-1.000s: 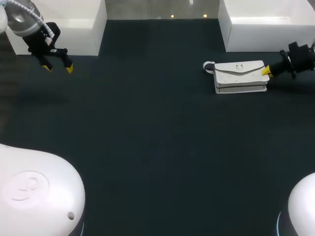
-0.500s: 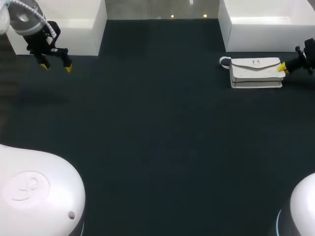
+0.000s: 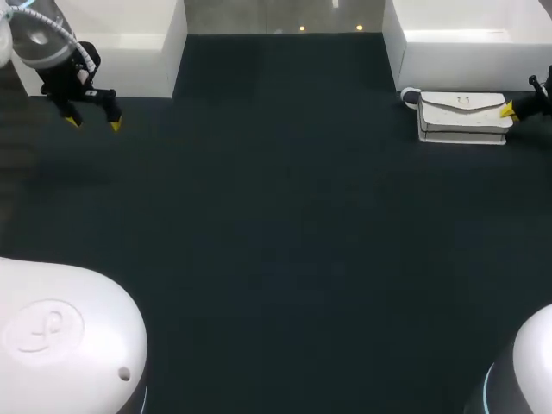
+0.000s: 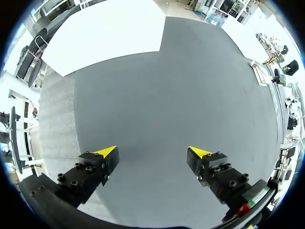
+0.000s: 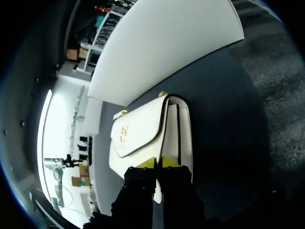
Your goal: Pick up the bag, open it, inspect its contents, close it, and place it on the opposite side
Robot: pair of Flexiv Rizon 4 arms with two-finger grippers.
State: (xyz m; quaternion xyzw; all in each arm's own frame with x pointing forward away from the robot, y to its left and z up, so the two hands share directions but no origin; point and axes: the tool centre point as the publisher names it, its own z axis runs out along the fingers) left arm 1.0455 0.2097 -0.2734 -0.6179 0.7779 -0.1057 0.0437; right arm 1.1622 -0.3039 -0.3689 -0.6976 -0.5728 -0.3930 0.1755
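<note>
The white bag (image 3: 461,116) sits at the far right of the dark table, flap closed, gold clasp on top, its strap (image 3: 410,95) curled at its left end. My right gripper (image 3: 509,109) is at the bag's right end, its yellow tips pinched together on the bag's edge. In the right wrist view the bag (image 5: 138,136) stretches ahead of the shut gripper (image 5: 157,163), which grips its near end. Far from the bag, my left gripper (image 3: 90,123) hangs open over the back left of the table. The left wrist view shows only bare mat between the left gripper's (image 4: 152,155) fingers.
A white box (image 3: 466,52) stands just behind the bag at the back right. Another white box (image 3: 129,43) stands at the back left, beside my left gripper. The white robot bases (image 3: 60,336) (image 3: 530,362) fill the front corners.
My right gripper has moved right and toward the back, taking the bag with it up close to the white box. The left gripper has drifted slightly left.
</note>
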